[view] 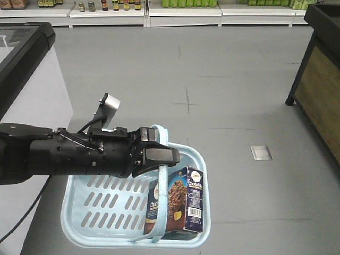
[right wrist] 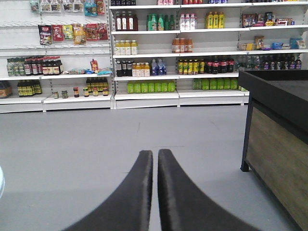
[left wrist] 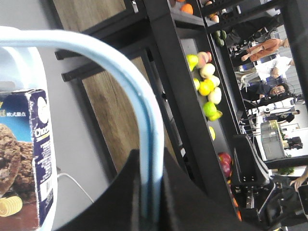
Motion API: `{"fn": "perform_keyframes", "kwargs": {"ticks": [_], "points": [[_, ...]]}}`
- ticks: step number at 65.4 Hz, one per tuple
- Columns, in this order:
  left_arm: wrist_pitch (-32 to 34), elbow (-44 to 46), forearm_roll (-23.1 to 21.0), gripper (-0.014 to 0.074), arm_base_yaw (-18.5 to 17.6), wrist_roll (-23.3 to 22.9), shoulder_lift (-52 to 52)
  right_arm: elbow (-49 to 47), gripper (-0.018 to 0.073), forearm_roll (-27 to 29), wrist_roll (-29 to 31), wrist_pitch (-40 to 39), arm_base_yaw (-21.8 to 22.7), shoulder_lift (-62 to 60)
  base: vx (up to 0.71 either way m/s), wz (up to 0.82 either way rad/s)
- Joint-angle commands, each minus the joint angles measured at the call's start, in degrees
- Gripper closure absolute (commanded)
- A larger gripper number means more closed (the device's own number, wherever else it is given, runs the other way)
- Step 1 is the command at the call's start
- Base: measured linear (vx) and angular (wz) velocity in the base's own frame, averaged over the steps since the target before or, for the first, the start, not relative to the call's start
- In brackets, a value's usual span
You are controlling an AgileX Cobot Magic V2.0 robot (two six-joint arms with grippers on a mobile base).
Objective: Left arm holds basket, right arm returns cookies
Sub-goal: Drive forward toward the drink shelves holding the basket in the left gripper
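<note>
Clamping my left claw (view: 159, 155) shut around the pale blue handle (view: 160, 212), I am holding the basket (view: 71, 223) off the grey floor. The cookies (view: 183, 199) are standing upright inside it, toward the 4 o'clock corner, just behind the handle strap. My right claw (right wrist: 155, 156) is pointing away from the basket, its fingers pressed together with nothing between them. I am judging that the pick is not yet begun. Next I am needing to spread that claw, come down over the box clear of the strap, grip it and lift. The shelves (right wrist: 144, 94) are waiting far off at 12 o'clock.
</note>
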State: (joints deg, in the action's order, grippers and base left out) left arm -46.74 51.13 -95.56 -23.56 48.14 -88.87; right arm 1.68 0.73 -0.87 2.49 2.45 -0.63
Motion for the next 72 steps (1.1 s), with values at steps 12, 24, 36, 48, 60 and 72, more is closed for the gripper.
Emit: {"fn": "perform_keyframes", "kwargs": {"ticks": [12,24,36,48,60,72], "points": [[-3.3,1.7,-5.9,0.0599,-0.2,0.6,2.9,1.0,0.0566,-0.4,0.2,-4.3,0.3,-0.7,0.49,-0.01],[-3.3,1.7,-5.9,0.0599,-0.2,0.6,2.9,1.0,0.0566,-0.4,0.2,-4.3,0.3,-0.7,0.50,-0.01],[-3.3,1.7,-5.9,0.0599,-0.2,0.6,2.9,1.0,0.0566,-0.4,0.2,-4.3,0.3,-0.7,0.50,-0.01],[-3.3,1.7,-5.9,0.0599,-0.2,0.6,2.9,1.0,0.0566,-0.4,0.2,-4.3,0.3,-0.7,0.50,0.05],[-3.3,1.7,-5.9,0.0599,-0.2,0.6,2.9,1.0,0.0566,-0.4,0.2,-4.3,0.3,-0.7,0.51,0.06],[-3.3,1.7,-5.9,0.0599,-0.2,0.6,2.9,1.0,0.0566,-0.4,0.2,-4.3,0.3,-0.7,0.52,0.01]]}}
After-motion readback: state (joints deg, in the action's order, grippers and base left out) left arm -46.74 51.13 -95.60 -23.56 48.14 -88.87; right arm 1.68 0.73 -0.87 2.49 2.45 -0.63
